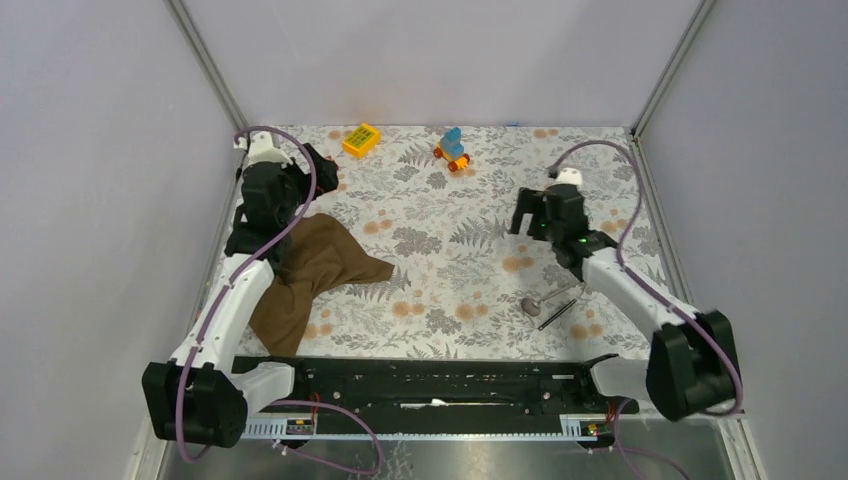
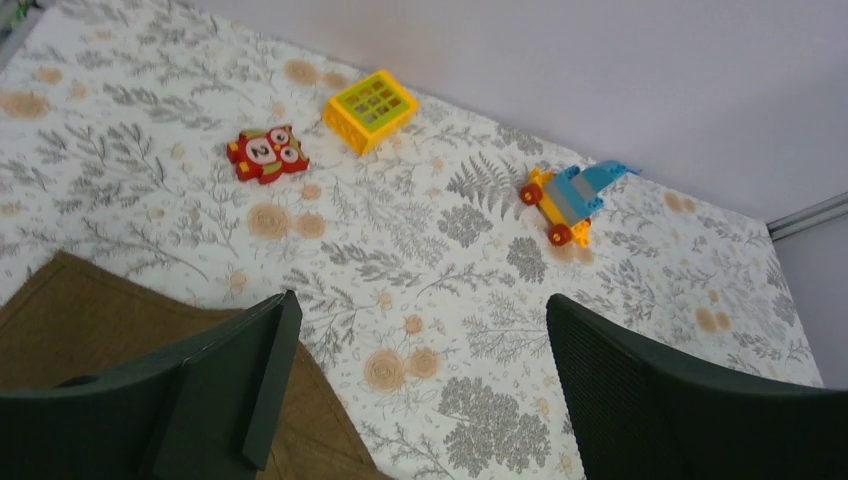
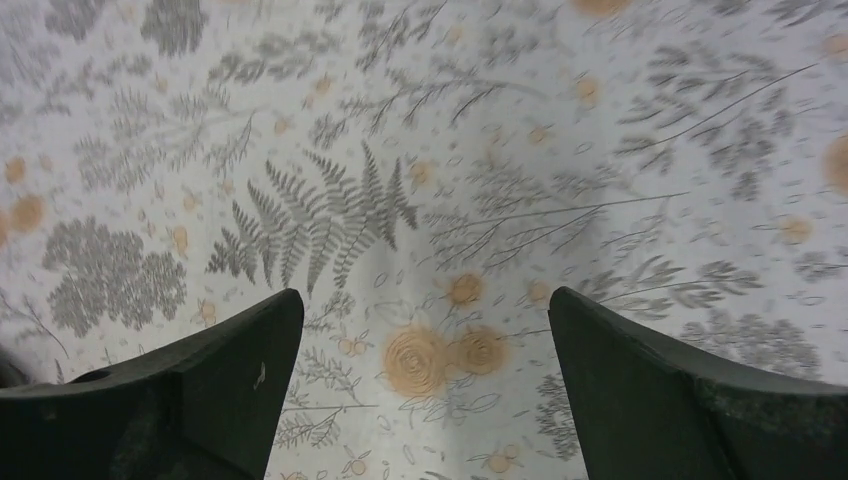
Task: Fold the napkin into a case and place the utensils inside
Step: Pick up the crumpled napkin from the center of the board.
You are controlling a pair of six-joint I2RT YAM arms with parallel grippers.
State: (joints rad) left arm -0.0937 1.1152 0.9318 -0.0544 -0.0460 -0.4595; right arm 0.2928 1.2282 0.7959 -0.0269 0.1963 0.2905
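Black fingers fill the bottom of both wrist views, spread wide with nothing between them. The left gripper (image 2: 420,308) and the right gripper (image 3: 425,298) are both released and empty, each hanging above the floral worktop (image 1: 450,235).

Under the left gripper's left finger, and running back from it toward that arm's base, lies the napkin (image 1: 315,265). It is rumpled and uneven, one corner stretching toward the middle, with no fold made and no case formed. It sits on the side of the arm closest to it, but the first pinch probably falls to the right gripper, though the cloth likely needs spreading flat before any crease will hold.

Behind the right gripper, back toward its own base, the spoon (image 1: 535,303) and the dark stick (image 1: 556,314) rest side by side. They are well apart from the cloth, seemingly parked until a pouch exists.

Ahead of the left gripper, toys line the far edge: an owl block (image 2: 266,153), a yellow block (image 2: 371,109) and a blue cart (image 2: 570,200), none of them between the cloth and the cutlery.
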